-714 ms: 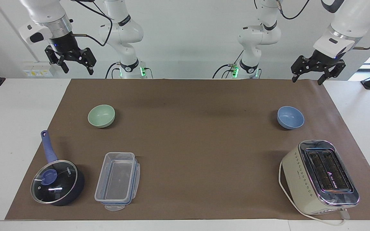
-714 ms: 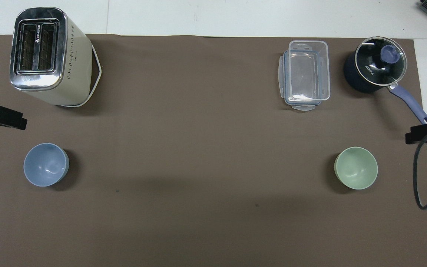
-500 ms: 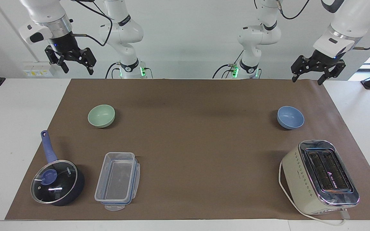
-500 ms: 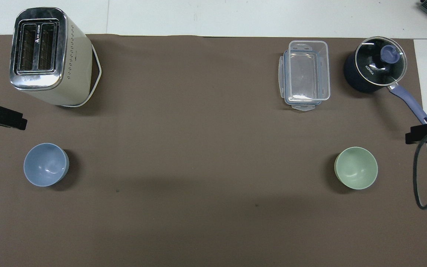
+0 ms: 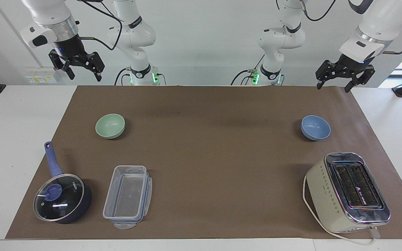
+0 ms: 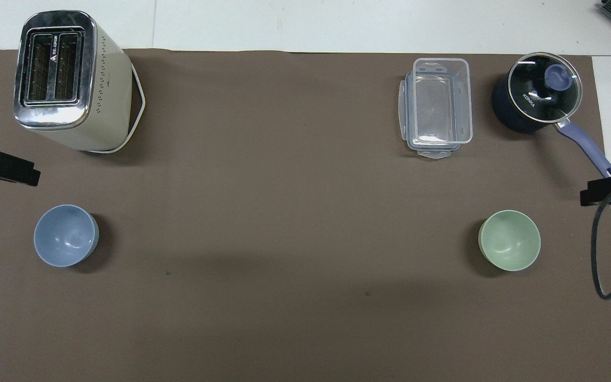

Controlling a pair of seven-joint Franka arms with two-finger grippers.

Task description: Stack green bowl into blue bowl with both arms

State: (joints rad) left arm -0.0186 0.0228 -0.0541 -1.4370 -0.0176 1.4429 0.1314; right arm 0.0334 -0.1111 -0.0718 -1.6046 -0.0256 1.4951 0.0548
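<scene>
While both bowls sit empty, green bowl and blue bowl well apart, left gripper, right gripper spread, raised.

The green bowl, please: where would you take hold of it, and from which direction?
I would pinch the rim of the green bowl from straight above, one finger inside and one outside: it sits upright, open and empty. The right pincer, open, is at its end.
</scene>
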